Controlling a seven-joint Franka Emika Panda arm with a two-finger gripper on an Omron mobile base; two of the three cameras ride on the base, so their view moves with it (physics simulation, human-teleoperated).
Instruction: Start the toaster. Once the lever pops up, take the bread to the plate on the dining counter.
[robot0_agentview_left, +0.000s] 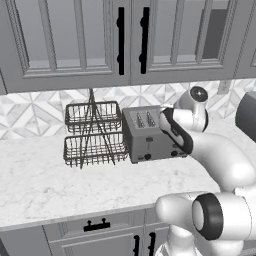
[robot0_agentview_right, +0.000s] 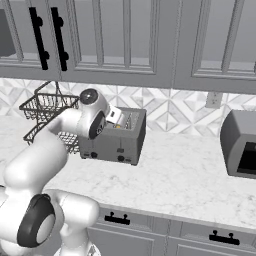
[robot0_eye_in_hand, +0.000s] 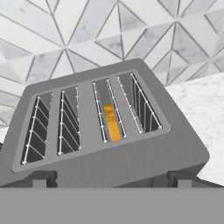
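Right now my tool (robot0_eye_in_hand: 111, 178) hangs wide open over the toaster (robot0_eye_in_hand: 105, 131); the bread (robot0_eye_in_hand: 111, 122) sits at twelve o'clock, its long side pointing away.

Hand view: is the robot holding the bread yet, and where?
No, nothing is held. The gripper hangs open above the toaster; the bread sits down in a slot.

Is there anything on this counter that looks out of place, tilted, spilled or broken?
Nothing stands out. The toaster stands upright on the counter beside the wire rack, and the bread sits low inside the third slot from the left in the hand view. No spills or damage show.
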